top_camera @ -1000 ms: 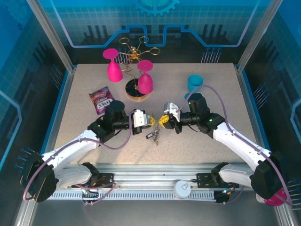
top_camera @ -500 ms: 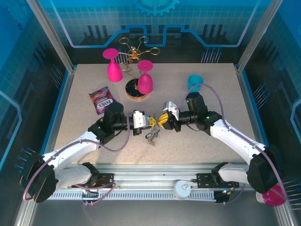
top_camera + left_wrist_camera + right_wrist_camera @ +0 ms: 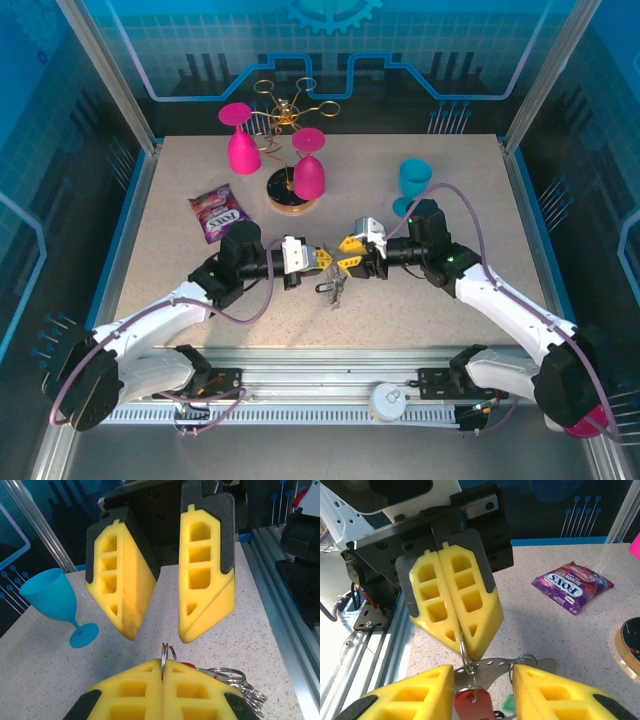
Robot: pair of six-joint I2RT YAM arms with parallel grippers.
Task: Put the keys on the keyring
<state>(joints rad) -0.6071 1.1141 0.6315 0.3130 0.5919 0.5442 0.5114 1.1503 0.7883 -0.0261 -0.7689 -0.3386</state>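
My left gripper (image 3: 323, 258) is shut on the keyring (image 3: 165, 652), a small silvery split ring pinched upright between its yellow pads (image 3: 135, 690). From the keyring (image 3: 465, 650) hang the keys (image 3: 333, 288): a red tag (image 3: 472, 702), a green tag (image 3: 507, 702) and a flat holed metal strip (image 3: 505, 662). More silvery rings (image 3: 232, 677) bunch to the right. My right gripper (image 3: 350, 256) faces the left one tip to tip and stands open. Its fingers (image 3: 415, 695) straddle the red tag without touching the ring.
A purple sweet packet (image 3: 217, 211) lies at the left. A gold wire rack (image 3: 288, 108) on a round wooden base (image 3: 290, 196) holds two pink glasses. A blue goblet (image 3: 413, 180) stands behind the right arm. The metal rail (image 3: 330, 385) runs along the near edge.
The right gripper has gone from shut to open. The left gripper stays shut on the ring, and the key bunch hangs from it.
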